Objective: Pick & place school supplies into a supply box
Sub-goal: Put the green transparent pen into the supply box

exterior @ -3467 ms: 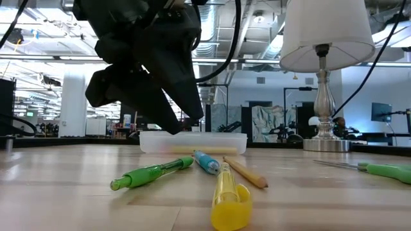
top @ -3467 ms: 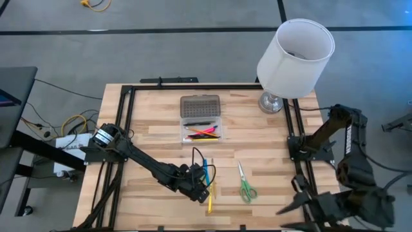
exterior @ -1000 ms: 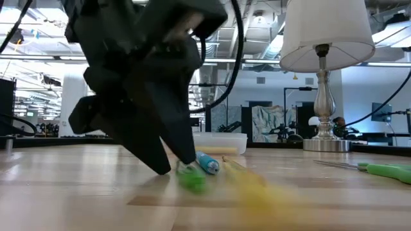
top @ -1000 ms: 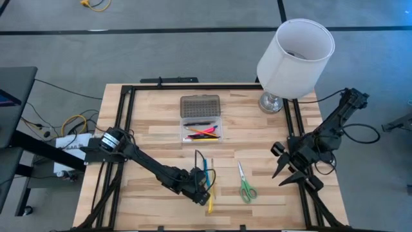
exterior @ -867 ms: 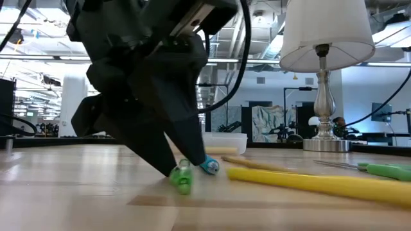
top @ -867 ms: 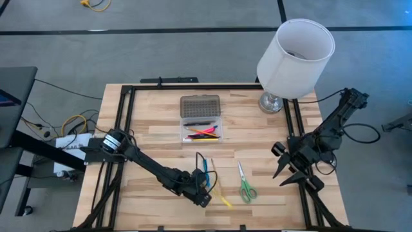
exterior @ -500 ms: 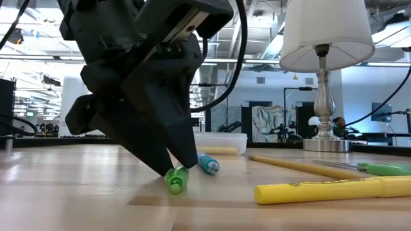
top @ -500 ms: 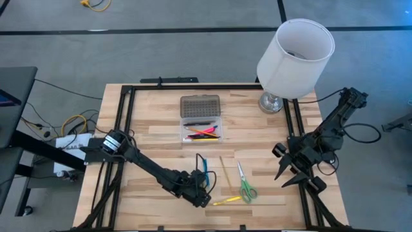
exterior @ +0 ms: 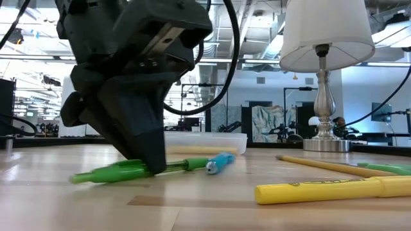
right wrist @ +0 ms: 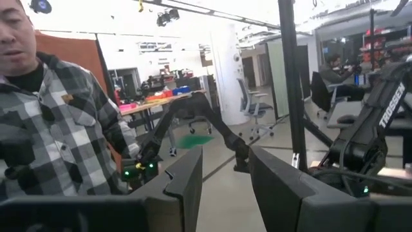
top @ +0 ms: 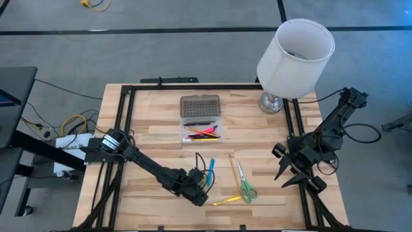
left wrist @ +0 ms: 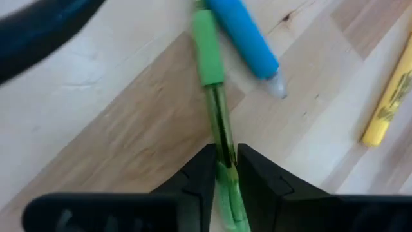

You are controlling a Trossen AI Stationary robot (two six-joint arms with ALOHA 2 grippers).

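A green pen point(left wrist: 207, 58) lies on the wooden table near its front middle, and my left gripper point(top: 205, 188) is shut on it. A blue pen point(top: 210, 169) lies just beyond it. A yellow highlighter point(top: 226, 200), a pencil point(top: 235, 169) and green-handled scissors point(top: 244, 184) lie flat to the right. The supply box point(top: 201, 129) stands farther back with its grey lid point(top: 199, 105) open and several pens inside. My right gripper point(top: 288, 177) hangs open above the table's right side. My left gripper pinches the green pen's see-through barrel point(left wrist: 221, 147) between its two fingertips. The fingers point(exterior: 149, 165) come down from above at a slant and lie across the pen. The pen point(exterior: 122, 172) stays nearly level along the tabletop, its ends sticking out on both sides.
A white-shaded lamp point(top: 293, 55) stands at the table's far right corner. A black frame point(top: 125, 129) runs along the table's edges. In the right wrist view a person in a plaid shirt point(right wrist: 58, 129) stands beyond the table.
My left gripper has turned about and shut on the green pen, which has swung from pointing end-on to lying crosswise in the low view. The yellow highlighter has spun and slid toward the right. The pencil has slid right toward the scissors, and the blue pen has tilted.
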